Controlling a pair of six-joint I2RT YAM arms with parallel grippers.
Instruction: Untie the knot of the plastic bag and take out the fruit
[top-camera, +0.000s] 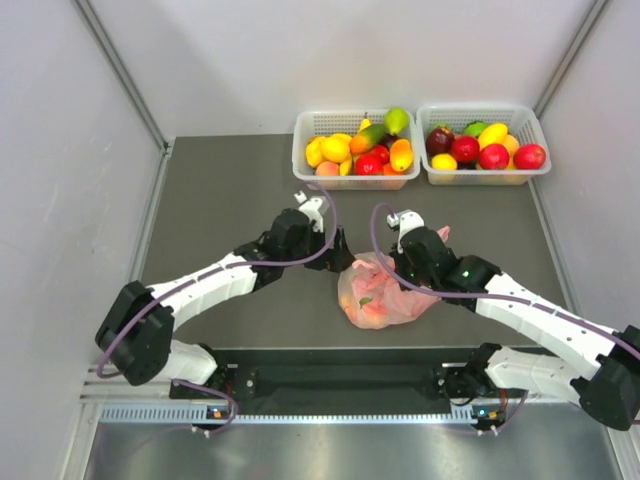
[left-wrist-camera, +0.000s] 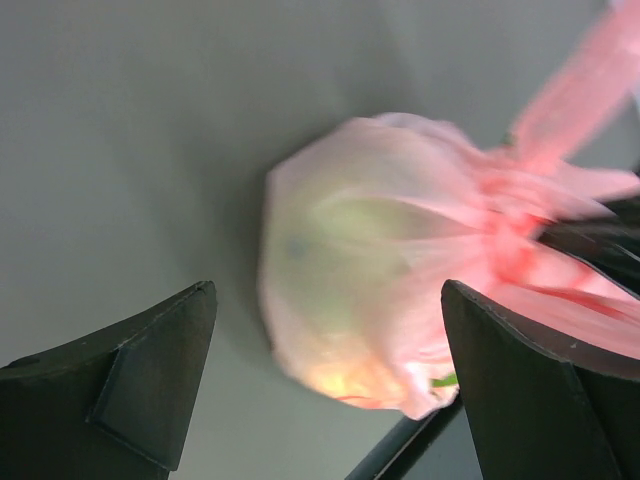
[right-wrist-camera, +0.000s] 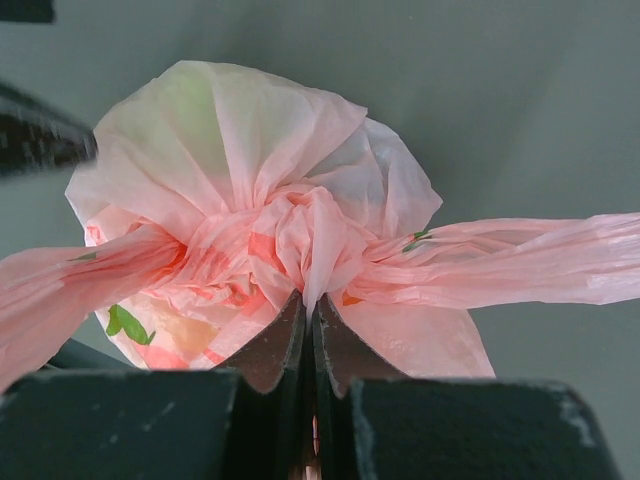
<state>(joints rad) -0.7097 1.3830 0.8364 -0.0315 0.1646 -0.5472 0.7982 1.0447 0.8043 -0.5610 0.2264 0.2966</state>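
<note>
pink plastic bag (top-camera: 385, 295) at the desk's (top-camera: 230, 190) 6 o'clock edge, fruit (top-camera: 375, 310) inside, knot (right-wrist-camera: 310, 235) tied. right hand (right-wrist-camera: 310, 300), at the bag's 1 o'clock, pinched shut on the knot. left hand (left-wrist-camera: 328, 290) wide, empty, at 9 o'clock. step: untying; next likely a loosening pull.

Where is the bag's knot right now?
Centre of the right wrist view: the knot bunches on the plastic bag, pinched by the shut right gripper directly below it.

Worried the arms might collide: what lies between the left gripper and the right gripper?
The plastic bag: the top view shows it between the open left gripper and the right gripper, shut at its knot.
</note>
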